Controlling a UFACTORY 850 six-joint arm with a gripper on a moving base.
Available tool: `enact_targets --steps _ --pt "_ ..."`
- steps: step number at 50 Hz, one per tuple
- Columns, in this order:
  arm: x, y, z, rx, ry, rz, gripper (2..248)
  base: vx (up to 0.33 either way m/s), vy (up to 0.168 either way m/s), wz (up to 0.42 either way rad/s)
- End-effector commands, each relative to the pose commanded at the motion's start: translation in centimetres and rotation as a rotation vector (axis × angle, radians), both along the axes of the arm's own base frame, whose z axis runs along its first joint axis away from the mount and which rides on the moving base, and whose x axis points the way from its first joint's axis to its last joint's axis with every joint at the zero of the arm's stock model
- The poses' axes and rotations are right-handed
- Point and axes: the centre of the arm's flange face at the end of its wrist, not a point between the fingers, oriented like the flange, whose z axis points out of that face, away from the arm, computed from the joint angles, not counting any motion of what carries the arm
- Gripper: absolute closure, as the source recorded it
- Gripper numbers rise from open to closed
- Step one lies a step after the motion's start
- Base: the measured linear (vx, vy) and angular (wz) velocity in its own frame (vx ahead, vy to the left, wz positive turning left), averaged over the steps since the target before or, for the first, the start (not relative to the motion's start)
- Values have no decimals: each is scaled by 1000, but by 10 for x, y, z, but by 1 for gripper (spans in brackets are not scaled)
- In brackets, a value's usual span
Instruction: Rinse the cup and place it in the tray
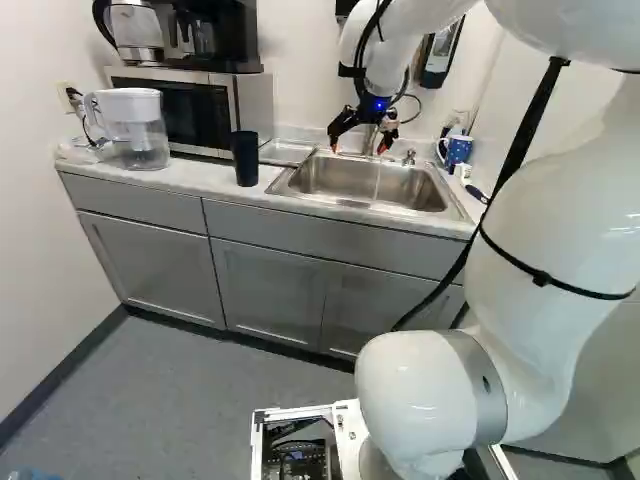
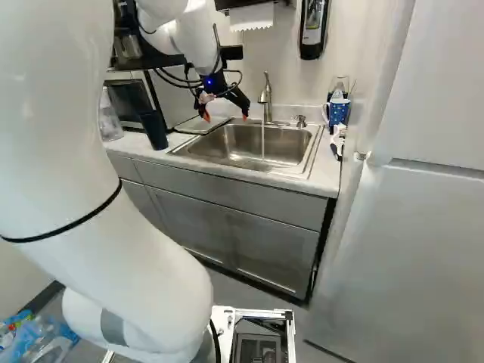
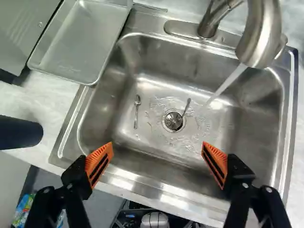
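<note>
Cup (image 1: 245, 158): one, dark, upright on the counter (image 1: 215, 182), just beside the sink and before the microwave; outside the gripper.
Tray (image 3: 83, 40): one, metal, shallow, on the counter between microwave and sink, one corner overlapping the sink's rim.
Gripper (image 2: 225, 117): one, black, orange pads (image 3: 99, 164); fingers wide apart, nothing between them, held above the near part of the sink.
Sink (image 3: 142, 85): one, steel, single basin.
Tap (image 3: 260, 35): one, steel, at the sink's back; water (image 3: 228, 83) running into the basin.
Drain (image 3: 174, 121): one, in the basin floor, a small utensil (image 3: 186, 107) beside it.
Spoon (image 3: 137, 111): one, small, in the basin, on the drain's tray side.
Pump (image 2: 300, 121): one, just beside the tap.
Mug (image 2: 338, 112): one, blue with light spots, near the sink's far end from the tray.
Microwave (image 1: 250, 108): one, coffee maker (image 1: 240, 35) and kettle (image 1: 135, 28) on top.
Pitcher (image 1: 145, 140): one, clear and white, on the counter at the left of the left base view.
</note>
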Motion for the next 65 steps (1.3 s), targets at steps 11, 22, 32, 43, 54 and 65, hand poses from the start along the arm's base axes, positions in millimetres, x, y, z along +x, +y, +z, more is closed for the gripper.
enact_targets --steps 11,22,32,43,54,65 --pt "0 19 0 0 0 39 3 0 0 0" --pt "0 38 0 0 0 77 3 0 0 0" --pt "0 56 0 0 0 112 3 0 0 0" --pt "0 75 0 0 0 150 3 0 0 0" --pt "0 95 0 0 0 188 3 0 0 0" --pt "-4 114 0 0 -1 227 3 0 0 0"
